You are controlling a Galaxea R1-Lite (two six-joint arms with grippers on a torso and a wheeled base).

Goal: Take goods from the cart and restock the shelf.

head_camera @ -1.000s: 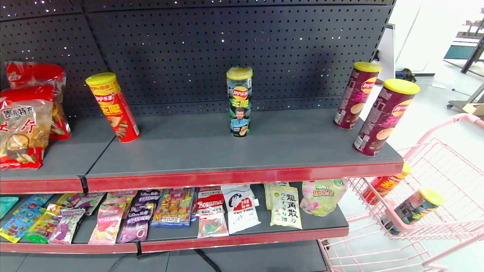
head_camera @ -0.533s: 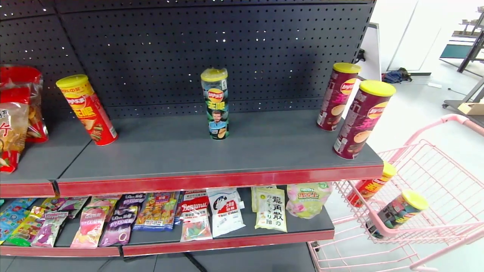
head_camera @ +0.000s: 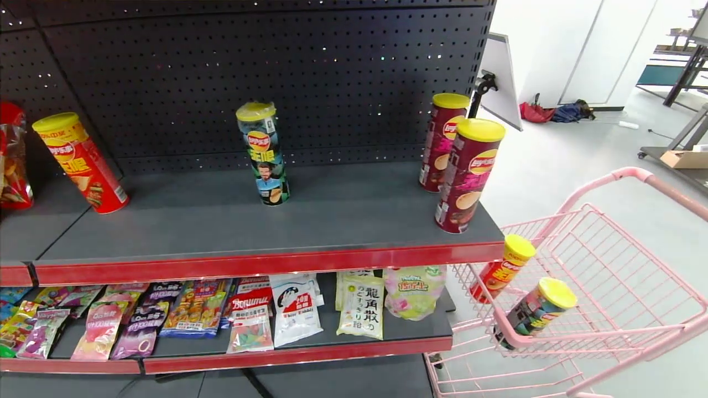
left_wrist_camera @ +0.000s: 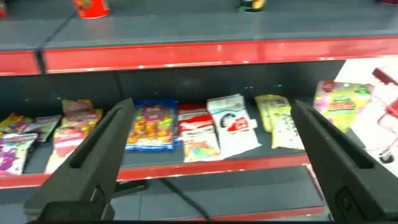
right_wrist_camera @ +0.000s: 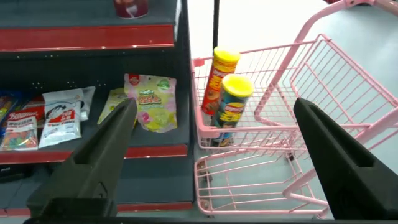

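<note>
- The left gripper has its jaws spread wide apart, with nothing between them.
- Through that gap, well beyond the fingers, lie the snack packets on the lower shelf.
- The right gripper likewise has its jaws wide apart and holds nothing.
- Through the right gap, farther off and touching neither finger, are the two cans in the pink cart: an orange-red can and a dark can, both with yellow lids.
- In the head view the cart stands just beside the right end of the shelving.
- Both cans sit in its corner nearest the shelf.
- The orange-red can is tilted, lid uppermost, against the wire wall on the shelf side.
- The dark can leans close beside it, also lid up, behind the cart's rim bar.
- I cannot tell whether the two touch.
- The upper shelf carries four upright cans, well apart from both grippers.
- A red can stands near its left end.
- A green-printed can stands about midway, towards the back.
- A rear maroon can and a front maroon can stand at the right end, one behind the other.
- The front maroon can is near the shelf's front right corner.
- A dark pegboard backs the upper shelf.
</note>
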